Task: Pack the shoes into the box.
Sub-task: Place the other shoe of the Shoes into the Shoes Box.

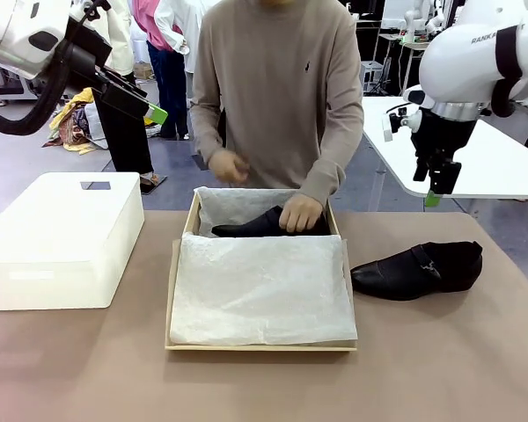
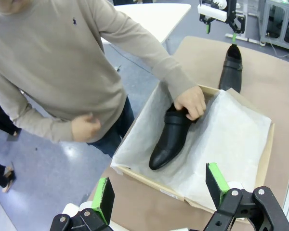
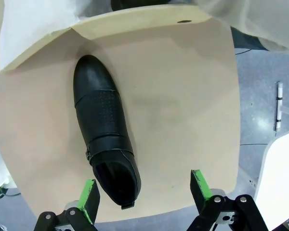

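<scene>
Box (image 1: 246, 347): tan cardboard, shallow, rectangular, lined with crinkled white tissue paper (image 1: 260, 290), centre of the front view. First shoe (image 1: 255, 226): smooth black leather, pointed toe, strap across; it lies inside the box at its upper end, with the person's hand (image 1: 301, 214) on it. Second shoe (image 1: 418, 268): same leather, perforated band; it sits on the matte brown table (image 1: 440, 360) just beside the box, centre right. My left gripper (image 2: 160, 182): jaws spread wide, empty, raised high off to the left of the box. My right gripper (image 3: 144, 185): jaws spread wide, empty, hanging above the second shoe's heel end, apart from it.
</scene>
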Robot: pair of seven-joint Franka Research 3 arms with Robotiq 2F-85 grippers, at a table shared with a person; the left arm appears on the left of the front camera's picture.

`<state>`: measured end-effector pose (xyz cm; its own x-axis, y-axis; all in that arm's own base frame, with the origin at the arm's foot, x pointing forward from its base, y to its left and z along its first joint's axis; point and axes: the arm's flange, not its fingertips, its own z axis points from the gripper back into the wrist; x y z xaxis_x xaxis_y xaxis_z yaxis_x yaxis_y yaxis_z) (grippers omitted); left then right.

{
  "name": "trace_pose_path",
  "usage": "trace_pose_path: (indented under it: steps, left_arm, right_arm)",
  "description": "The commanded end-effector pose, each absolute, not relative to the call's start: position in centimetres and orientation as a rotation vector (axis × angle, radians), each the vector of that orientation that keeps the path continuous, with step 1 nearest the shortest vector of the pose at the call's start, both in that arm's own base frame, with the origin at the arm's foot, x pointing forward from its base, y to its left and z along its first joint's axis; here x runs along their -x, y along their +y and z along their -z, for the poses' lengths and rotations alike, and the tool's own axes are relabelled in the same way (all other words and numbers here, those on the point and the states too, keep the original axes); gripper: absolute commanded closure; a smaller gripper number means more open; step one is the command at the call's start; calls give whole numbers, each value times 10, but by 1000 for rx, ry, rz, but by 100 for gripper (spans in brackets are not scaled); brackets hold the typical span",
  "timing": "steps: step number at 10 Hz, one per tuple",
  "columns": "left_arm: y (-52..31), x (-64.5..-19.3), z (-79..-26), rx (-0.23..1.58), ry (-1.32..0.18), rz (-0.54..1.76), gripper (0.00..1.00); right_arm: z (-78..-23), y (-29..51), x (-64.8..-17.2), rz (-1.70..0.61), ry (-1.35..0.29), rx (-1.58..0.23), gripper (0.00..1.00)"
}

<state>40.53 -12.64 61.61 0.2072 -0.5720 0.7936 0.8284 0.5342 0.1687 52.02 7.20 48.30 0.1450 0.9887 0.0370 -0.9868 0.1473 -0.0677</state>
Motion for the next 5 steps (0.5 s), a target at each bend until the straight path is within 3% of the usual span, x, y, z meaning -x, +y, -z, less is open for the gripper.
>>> trace_pose_path:
  steps: [1,5]
  left_arm:
    - [-124,-408,-614,342,-950,1017,0]
    - [-124,-408,-614,342,-950,1017,0]
  right_arm:
    - [-490,72,-518,-1422,-89,37,0]
    - [-490,72,-518,-1422,-89,37,0]
